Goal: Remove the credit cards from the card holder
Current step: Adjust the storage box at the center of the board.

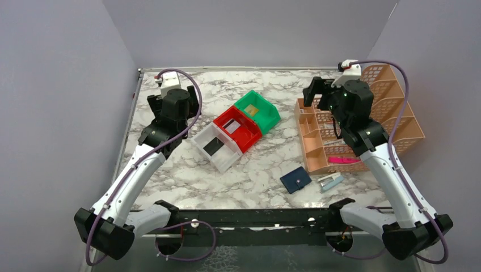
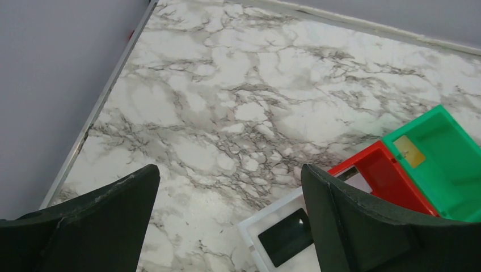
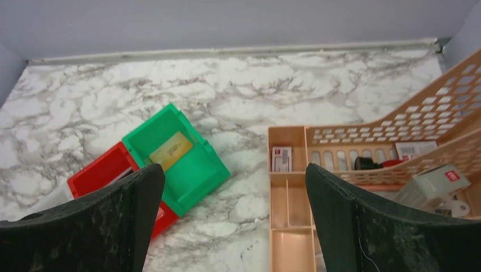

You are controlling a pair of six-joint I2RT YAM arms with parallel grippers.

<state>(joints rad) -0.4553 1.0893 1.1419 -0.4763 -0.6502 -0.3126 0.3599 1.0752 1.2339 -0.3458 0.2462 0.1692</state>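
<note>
The card holder (image 1: pixel 295 179), a dark navy wallet, lies folded shut on the marble near the front right, far from both grippers. Three credit cards lie in bins: a black one (image 1: pixel 212 145) (image 2: pixel 283 237) in the white bin (image 1: pixel 222 159), a whitish one (image 1: pixel 232 128) in the red bin (image 1: pixel 245 135), and a gold one (image 1: pixel 252 110) (image 3: pixel 171 151) in the green bin (image 1: pixel 266 113). My left gripper (image 1: pixel 174 101) (image 2: pixel 230 187) hangs open and empty above the table, left of the white bin. My right gripper (image 1: pixel 319 89) (image 3: pixel 233 173) is open and empty, raised between the green bin and the organiser.
A peach mesh desk organiser (image 1: pixel 363 122) (image 3: pixel 351 147) holding small items stands at the right. A small silver-blue stapler (image 1: pixel 330 181) lies right beside the card holder. Grey walls close in the table on the left, back and right.
</note>
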